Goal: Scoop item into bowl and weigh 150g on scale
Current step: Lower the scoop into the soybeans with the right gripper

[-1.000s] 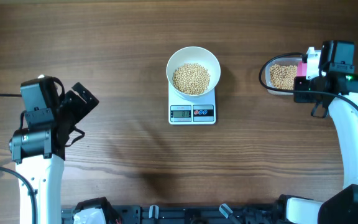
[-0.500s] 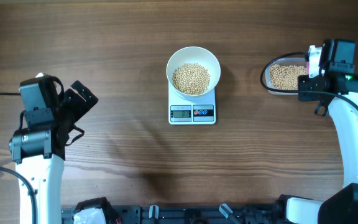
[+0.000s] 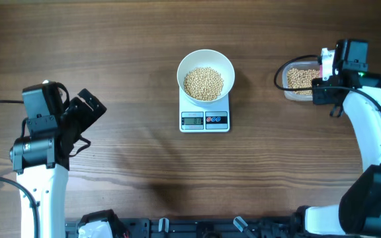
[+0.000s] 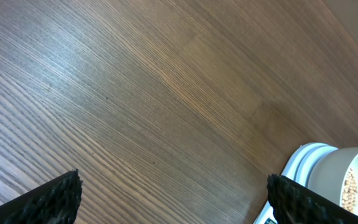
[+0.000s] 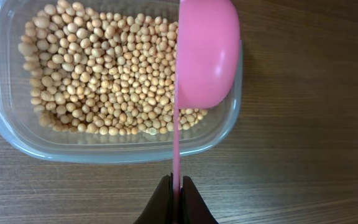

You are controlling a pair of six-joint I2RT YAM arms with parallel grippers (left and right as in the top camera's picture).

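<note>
Right wrist view: the right hand [image 5: 176, 199] is pinched together on the thin handle of the pink scoop [image 5: 207, 53]. The handle runs straight away from the hand, out over the near wall of the clear tub [image 5: 17, 134]. The cup of the scoop sits over the tub's right end and is turned on its edge. Its flat open side seems to face left. That is where most of the beans [image 5: 98, 74] lie, spread over the tub floor beside the cup. I cannot tell if any beans are inside the cup.

From above, the white bowl [image 3: 184, 66] stands on the scale [image 3: 205, 120] in the middle of the surface [image 3: 111, 39], well apart from the tub. It lies to the left of the right hand and already holds a heap of beans. I think the right arm is the one for the job, as it is nearer to both tub and bowl.

The left hand [image 4: 174, 180] is far off, fingers wide apart, holding nothing.
</note>
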